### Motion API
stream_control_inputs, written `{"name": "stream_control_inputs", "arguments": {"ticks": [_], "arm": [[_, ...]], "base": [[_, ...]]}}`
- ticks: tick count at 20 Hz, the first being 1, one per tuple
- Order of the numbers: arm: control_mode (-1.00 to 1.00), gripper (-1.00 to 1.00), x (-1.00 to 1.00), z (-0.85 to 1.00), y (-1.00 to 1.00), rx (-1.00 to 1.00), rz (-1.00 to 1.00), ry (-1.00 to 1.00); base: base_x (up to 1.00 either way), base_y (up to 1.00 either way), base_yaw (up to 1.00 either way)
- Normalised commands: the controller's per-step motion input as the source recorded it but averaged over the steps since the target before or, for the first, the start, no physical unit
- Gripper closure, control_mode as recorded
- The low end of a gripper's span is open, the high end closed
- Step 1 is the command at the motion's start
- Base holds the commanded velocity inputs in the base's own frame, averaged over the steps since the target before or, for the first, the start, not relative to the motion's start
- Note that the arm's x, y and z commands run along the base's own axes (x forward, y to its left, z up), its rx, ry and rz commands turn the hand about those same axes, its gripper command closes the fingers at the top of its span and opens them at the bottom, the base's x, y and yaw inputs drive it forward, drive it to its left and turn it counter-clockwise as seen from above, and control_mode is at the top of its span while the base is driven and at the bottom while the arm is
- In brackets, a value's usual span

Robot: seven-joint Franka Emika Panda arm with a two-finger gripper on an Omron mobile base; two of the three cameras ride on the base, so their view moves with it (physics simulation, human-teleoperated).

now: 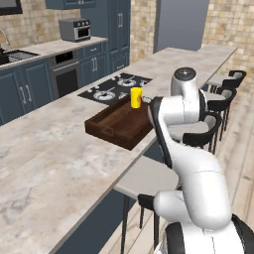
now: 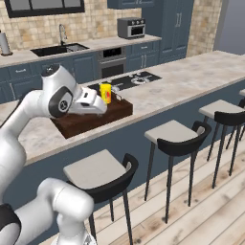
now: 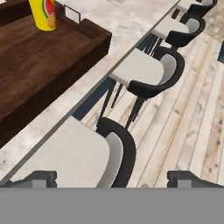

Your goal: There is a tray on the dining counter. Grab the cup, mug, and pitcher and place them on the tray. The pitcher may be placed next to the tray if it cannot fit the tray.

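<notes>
The dark brown tray (image 1: 111, 130) (image 2: 91, 122) (image 3: 52, 52) lies on the beige dining counter (image 1: 49, 149) (image 2: 191, 76) near its stool-side edge. The yellow cup (image 1: 136, 97) (image 2: 105, 92) (image 3: 44, 13) stands upright inside the tray at its far end. My gripper (image 2: 114, 98) (image 3: 114, 177) hangs open and empty by the tray's stool-side edge, close to the cup. In the hand view its fingertips (image 3: 41, 177) stand wide apart over the counter edge and a stool seat. The mug and the pitcher are out of view.
A black stovetop (image 1: 116, 87) is set into the counter just beyond the tray. Black-backed stools (image 2: 177, 134) (image 3: 148, 70) line the counter's front over a wooden floor. A back counter holds a sink (image 2: 57, 49) and a toaster oven (image 1: 74, 30).
</notes>
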Motion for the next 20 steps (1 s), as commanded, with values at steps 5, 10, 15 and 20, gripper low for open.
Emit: {"name": "stream_control_inputs", "arguments": {"ticks": [5,10,15,20], "arm": [[-1.0,-1.0,-0.58,0.3,-0.02,0.0,0.0,0.16],[-1.0,-1.0,-0.86,0.07,0.0,0.02,0.0,-0.02],[-1.0,-1.0,-0.89,0.01,0.0,0.1,0.0,-0.12],[-1.0,-1.0,-0.68,0.19,0.0,0.1,0.0,-0.08]], "base": [[0.0,0.0,0.0],[0.0,0.0,0.0],[0.0,0.0,0.0],[0.0,0.0,0.0]]}}
